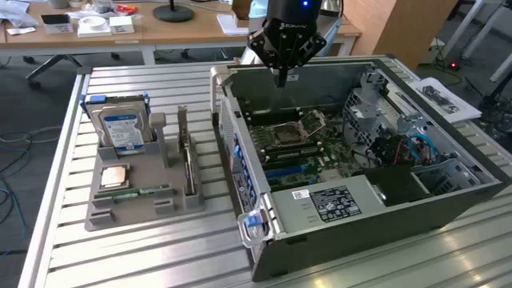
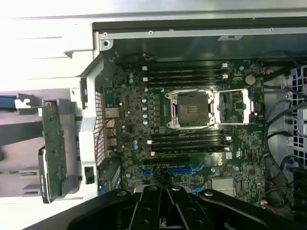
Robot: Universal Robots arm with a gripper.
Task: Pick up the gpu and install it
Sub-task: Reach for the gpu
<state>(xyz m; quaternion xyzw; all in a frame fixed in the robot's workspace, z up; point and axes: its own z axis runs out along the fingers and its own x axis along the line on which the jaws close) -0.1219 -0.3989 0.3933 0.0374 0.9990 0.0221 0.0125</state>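
The gpu [image 1: 186, 157] is a thin dark card standing on edge in a slot of the grey parts holder [image 1: 132, 210], at the exterior view's left of the open computer case [image 1: 344, 210]. My gripper [image 1: 280, 79] hangs over the far end of the case, well away from the gpu. Its fingers are shut together with nothing between them. In the wrist view my gripper [image 2: 165, 191] points down at the motherboard [image 2: 129, 120], close to the blue expansion slots [image 2: 180, 169].
The holder also carries a hard drive with a blue label [image 1: 122, 129], a CPU chip [image 1: 114, 175] and a green memory stick [image 1: 132, 193]. The CPU socket [image 2: 192, 108] stands open between memory slots. Cables [image 1: 412, 147] fill the case's right end. Desks stand behind the table.
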